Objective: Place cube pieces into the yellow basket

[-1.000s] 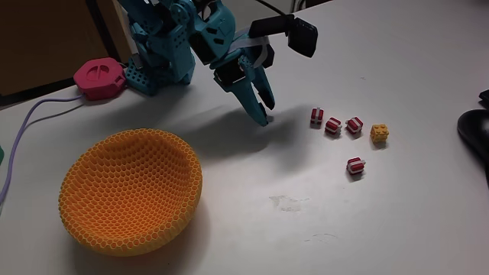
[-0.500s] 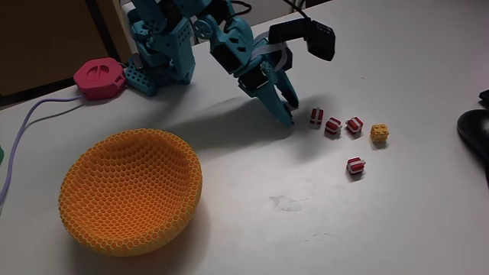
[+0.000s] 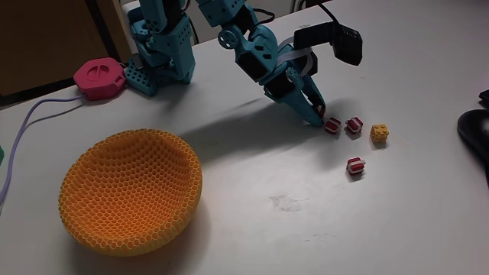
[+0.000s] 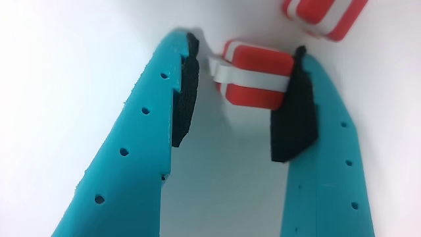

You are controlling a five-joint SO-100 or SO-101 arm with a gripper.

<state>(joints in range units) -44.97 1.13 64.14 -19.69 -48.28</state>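
Now your claw (image 4: 240, 85) stands open around a red cube (image 4: 255, 72), not yet closed on it; other cubes (image 3: 354, 125) sit at its 3 o'clock, basket (image 3: 130, 191) toward 8 on the tabletop (image 3: 306, 221).

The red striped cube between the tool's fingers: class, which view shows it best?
The wrist view: the red striped cube sits large between the open tool, one pad touching it. In the fixed view the fingers hide most of it, beside its neighbours.

Red striped cubes (image 3: 356, 166) four; yellow cube (image 3: 379, 134) one; basket (image 3: 130, 191) one.
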